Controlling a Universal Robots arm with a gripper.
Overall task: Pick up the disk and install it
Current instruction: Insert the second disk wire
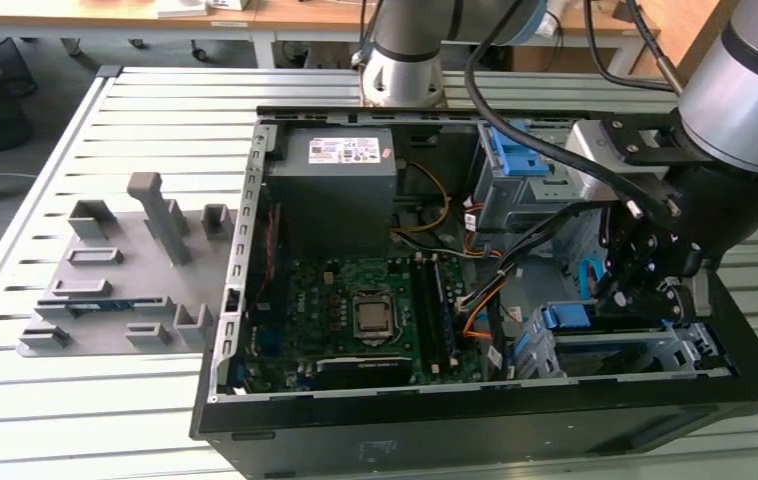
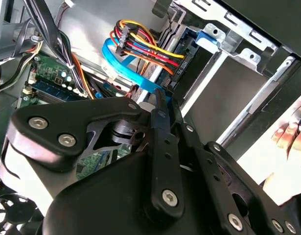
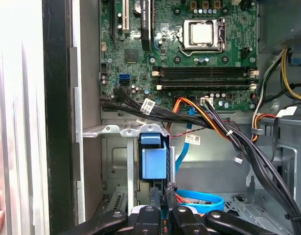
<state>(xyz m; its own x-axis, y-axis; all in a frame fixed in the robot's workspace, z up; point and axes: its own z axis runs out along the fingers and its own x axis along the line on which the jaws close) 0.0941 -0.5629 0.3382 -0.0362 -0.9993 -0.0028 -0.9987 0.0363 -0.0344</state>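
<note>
The claw (image 3: 165,196), fingers pinched together, grips the edge of the blue carrier (image 3: 153,157) of the disk, which sits in the drive bay (image 1: 646,350) on the exterior view's right. Press straight; avoid the cables (image 3: 214,125).

Matt black metal gripper (image 2: 162,105) links with bright screws; glossy blue plastic carrier (image 3: 153,157); dull grey sheet-metal drive cage (image 3: 118,161); green circuit board (image 3: 179,49); ribbed grey metal table (image 1: 152,110).
</note>
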